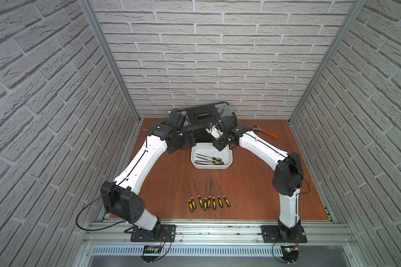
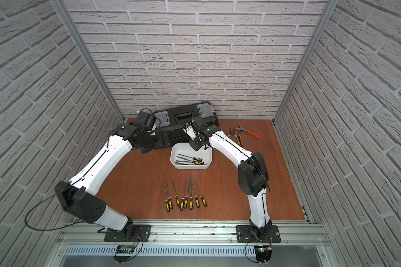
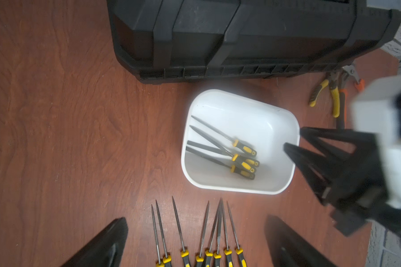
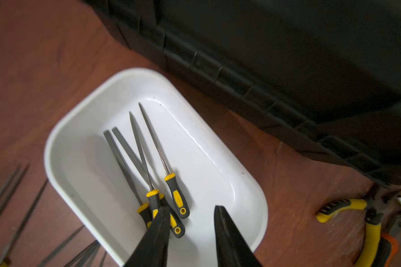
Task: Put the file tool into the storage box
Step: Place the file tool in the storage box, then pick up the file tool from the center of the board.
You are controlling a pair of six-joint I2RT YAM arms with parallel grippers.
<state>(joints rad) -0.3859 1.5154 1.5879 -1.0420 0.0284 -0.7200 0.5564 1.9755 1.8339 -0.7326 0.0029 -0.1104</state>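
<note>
White right arm (image 1: 262, 144) bent, end effector (image 4: 191, 210) above storage box (image 4: 218, 161)

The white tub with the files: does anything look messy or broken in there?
Only a little messy: four files lie in the storage box, two blades crossed like scissors. Nothing looks spilled or broken.
</note>
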